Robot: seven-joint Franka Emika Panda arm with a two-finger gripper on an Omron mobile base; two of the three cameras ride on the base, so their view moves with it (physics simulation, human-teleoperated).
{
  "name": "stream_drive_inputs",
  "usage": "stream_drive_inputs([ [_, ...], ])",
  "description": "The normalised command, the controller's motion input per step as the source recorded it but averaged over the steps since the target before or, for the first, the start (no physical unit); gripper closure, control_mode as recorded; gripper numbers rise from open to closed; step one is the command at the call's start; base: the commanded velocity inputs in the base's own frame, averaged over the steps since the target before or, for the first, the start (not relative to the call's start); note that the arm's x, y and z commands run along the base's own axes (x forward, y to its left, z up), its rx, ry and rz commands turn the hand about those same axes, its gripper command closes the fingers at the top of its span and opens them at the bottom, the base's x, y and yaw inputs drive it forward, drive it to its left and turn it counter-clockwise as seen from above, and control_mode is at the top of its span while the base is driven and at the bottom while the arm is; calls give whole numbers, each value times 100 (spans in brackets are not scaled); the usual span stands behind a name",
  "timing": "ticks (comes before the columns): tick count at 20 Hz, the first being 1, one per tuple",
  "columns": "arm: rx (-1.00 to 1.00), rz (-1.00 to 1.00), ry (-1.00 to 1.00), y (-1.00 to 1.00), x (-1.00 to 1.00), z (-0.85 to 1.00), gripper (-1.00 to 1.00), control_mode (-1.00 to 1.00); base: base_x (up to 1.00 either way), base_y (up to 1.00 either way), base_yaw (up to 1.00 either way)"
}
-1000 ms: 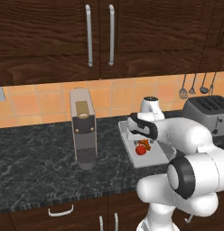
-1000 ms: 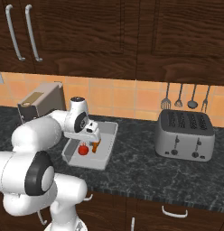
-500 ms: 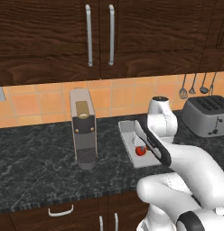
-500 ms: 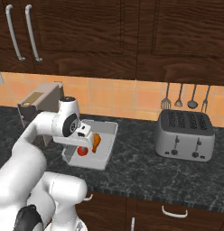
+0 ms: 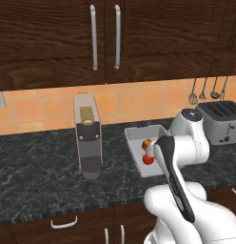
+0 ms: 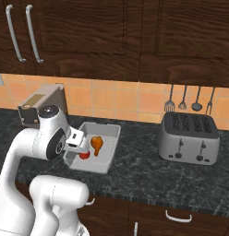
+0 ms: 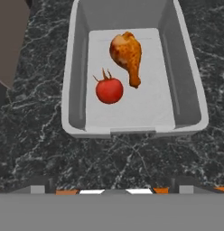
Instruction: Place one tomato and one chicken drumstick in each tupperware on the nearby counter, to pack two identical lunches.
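Dark wood cupboards and orange tiles back the black marbled bench [image 5: 39, 186] we are working at. Our hand [image 6: 78, 145] hangs above the near end of a grey tupperware [image 7: 74, 85], fingers spread wide and holding nothing. Looking down from the hand, that tupperware carries one tomato [image 7: 109, 90] and one chicken drumstick [image 7: 127, 54], lying just beside each other on its floor, so we judge this lunch packed. Outward to one side stands a tall coffee machine [image 5: 87, 135]; to the other, well apart, a silver toaster [image 6: 189, 137] under hanging utensils [image 6: 189, 98]. We see one tupperware from here, so the second lunch remains to be dealt with. The risk, as we judge it, is our bulky arm sweeping low as it leaves: it could clip the tupperware rim and shove it, or knock the coffee machine nearby.
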Motion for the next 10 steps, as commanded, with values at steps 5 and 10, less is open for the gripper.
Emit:
stream_drive_inputs([
  [5,0,0,-2,0,-22,-3,-100,-100,0,0,0],
  [10,0,0,0,0,-1,0,-100,-100,0,0,0],
])
